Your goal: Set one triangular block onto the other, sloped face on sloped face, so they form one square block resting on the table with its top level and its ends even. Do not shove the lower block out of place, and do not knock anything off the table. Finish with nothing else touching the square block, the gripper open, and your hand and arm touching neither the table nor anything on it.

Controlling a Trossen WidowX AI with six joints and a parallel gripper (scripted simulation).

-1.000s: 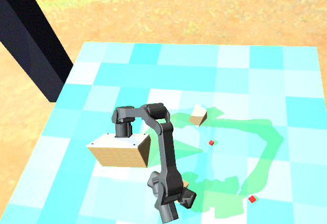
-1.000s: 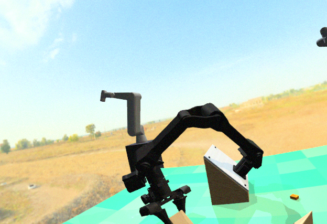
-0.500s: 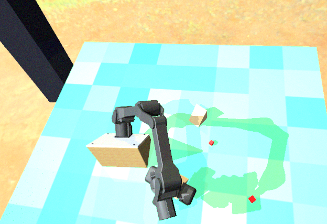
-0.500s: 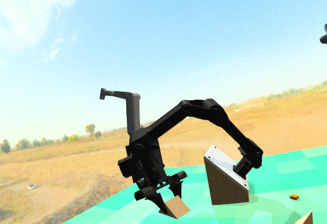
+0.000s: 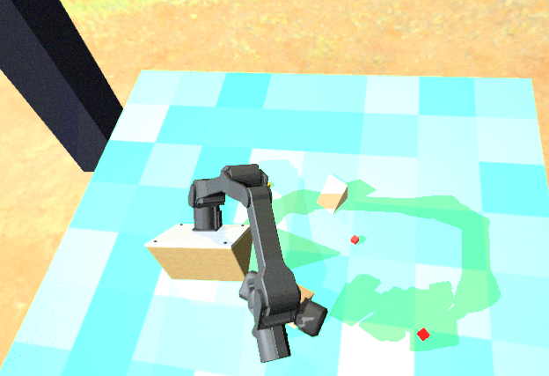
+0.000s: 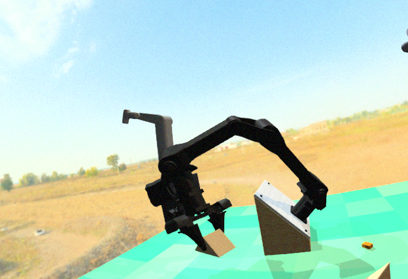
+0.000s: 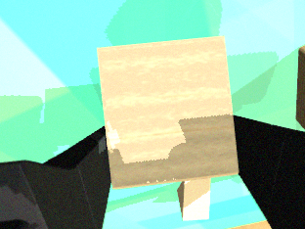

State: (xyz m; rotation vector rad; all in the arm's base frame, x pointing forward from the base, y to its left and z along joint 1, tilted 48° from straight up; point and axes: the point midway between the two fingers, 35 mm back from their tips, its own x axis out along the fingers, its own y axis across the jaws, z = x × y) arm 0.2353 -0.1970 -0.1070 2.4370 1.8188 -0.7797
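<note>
Triangular block one (image 5: 305, 291) (image 6: 218, 244) (image 7: 168, 103): gripped in pincer (image 6: 213, 240) (image 7: 164, 124), a finger on each side; looks raised off the table (image 5: 288, 128) (image 6: 359, 200) (image 7: 29, 29). Other triangular block (image 5: 333, 194) (image 6: 382, 272) (image 7: 196, 201) sits on the table, well apart, not mated. Two small red cubes, one (image 5: 355, 239) near that block, another (image 5: 423, 334) farther out. Wooden base box (image 5: 199, 263) (image 6: 283, 229) carries the arm (image 5: 270, 239) (image 6: 210, 142).

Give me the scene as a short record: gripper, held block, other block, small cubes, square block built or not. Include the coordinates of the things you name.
gripper: closed on a block (image 5: 305, 292) (image 6: 219, 243) (image 7: 166, 98)
held block: between the fingers, appears lifted
other block: on the table (image 5: 333, 194) (image 6: 382, 273) (image 7: 196, 201), apart from the held one
red cubes: two, near cube (image 5: 423, 334), far cube (image 5: 355, 239)
square block: not built
</note>
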